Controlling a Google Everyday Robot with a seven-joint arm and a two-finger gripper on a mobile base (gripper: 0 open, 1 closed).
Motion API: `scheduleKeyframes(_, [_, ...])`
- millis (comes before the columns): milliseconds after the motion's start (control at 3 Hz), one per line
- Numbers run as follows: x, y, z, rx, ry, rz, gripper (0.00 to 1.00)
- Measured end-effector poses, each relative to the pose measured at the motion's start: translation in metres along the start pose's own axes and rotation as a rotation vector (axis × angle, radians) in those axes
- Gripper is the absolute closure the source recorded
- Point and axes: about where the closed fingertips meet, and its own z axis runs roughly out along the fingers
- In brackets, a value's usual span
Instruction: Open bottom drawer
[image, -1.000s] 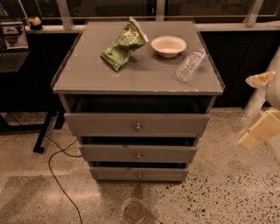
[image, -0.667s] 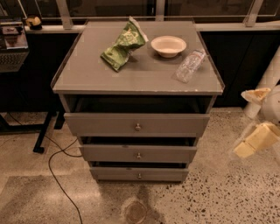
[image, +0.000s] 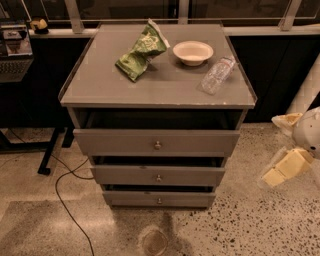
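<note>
The grey cabinet (image: 100, 92) has three drawer fronts. The bottom drawer (image: 130, 199) is the slimmest one, lowest down, with a tiny round metal knob (image: 159, 201) at its centre. Its front sits close under the middle drawer (image: 125, 175). The top drawer (image: 115, 142) is the tallest. My gripper (image: 281, 146) hangs at the right edge of the view, right of the cabinet and apart from it, at about middle-drawer height. Its cream fingers (image: 282, 169) stand spread apart and hold nothing.
On the cabinet top lie a green chip bag (image: 141, 51), a white bowl (image: 192, 52) and a clear plastic bottle (image: 216, 75). A black cable (image: 62, 192) trails over the speckled floor at left. A desk leg (image: 50, 155) stands at left. A round floor drain (image: 154, 241) lies in front.
My gripper has moved a little down and left, toward the cabinet's right side. The drawers and the things on top have not moved.
</note>
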Motion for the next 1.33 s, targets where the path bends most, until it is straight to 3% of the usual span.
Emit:
scheduleKeyframes(333, [-0.012,0.016,-0.009,0.042,-0.009,-0.068,0.0])
scheduleKeyframes(1000, [0.041,0.031,0.048,0.09,-0.059,0.049,0.0])
scheduleKeyframes(1333, [0.069,0.028,0.091,0.052,-0.082,0.128,0.0])
